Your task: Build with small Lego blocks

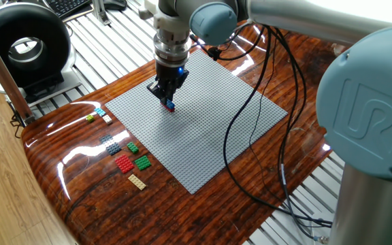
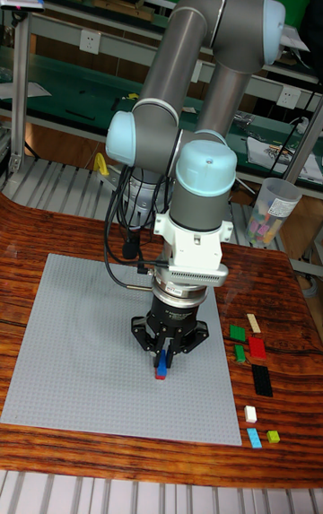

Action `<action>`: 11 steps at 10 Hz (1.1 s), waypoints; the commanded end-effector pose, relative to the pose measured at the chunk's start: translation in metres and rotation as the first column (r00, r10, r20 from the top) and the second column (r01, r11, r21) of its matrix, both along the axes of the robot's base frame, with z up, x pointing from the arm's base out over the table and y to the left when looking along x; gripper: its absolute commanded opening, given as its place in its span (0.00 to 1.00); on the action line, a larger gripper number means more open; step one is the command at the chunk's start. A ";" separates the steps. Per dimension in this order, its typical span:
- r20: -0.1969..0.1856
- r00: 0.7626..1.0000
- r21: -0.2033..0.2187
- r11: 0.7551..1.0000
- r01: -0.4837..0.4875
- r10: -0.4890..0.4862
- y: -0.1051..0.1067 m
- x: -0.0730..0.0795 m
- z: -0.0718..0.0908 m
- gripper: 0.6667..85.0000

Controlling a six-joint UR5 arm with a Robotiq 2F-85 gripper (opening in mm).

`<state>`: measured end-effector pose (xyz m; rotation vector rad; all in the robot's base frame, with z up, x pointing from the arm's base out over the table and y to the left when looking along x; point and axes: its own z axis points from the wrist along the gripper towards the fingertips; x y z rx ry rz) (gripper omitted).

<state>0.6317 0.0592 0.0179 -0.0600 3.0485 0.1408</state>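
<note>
So the pincer [image 1: 169,102] is hanging right over the grey baseplate [image 1: 237,116], fingers pointing straight down and pinching in on a little stack of bricks [image 2: 162,365], blue on top and red underneath as far as I can tell. The tall view is showing it best: the fingers are closing on the blue piece while the red one is poking out below. Whether the red is actually touching the studs or just hovering above them, I can't tell from either angle.

The rest of the loose blocks are sitting off the plate on the wooden surface [image 1: 203,211], along one edge of it. Running down the row in the fixed view: a cyan bit [image 1: 99,111], a yellow-green one [image 1: 90,118], a white one [image 1: 107,119], a dark plate, a small green [image 1: 133,147], a bigger green [image 1: 142,162], a red plate [image 1: 124,163] and a tan strip [image 1: 137,181]. None of them are touching the baseplate, just lying near it.

A black cable [image 1: 240,129] is drooping off the arm across the plate.
</note>
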 end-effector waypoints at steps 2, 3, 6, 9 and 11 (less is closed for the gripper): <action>0.002 1.000 0.014 1.000 0.004 -0.004 0.001 0.001 0.001 0.01; 0.002 1.000 0.014 1.000 0.004 -0.004 0.001 0.001 0.001 0.01; 0.005 1.000 0.004 1.000 -0.013 0.013 -0.001 0.002 0.001 0.16; 0.007 0.999 0.001 0.999 -0.037 0.037 -0.002 0.001 0.001 0.30; 0.010 0.999 0.008 0.999 -0.045 0.045 0.000 0.001 0.001 0.39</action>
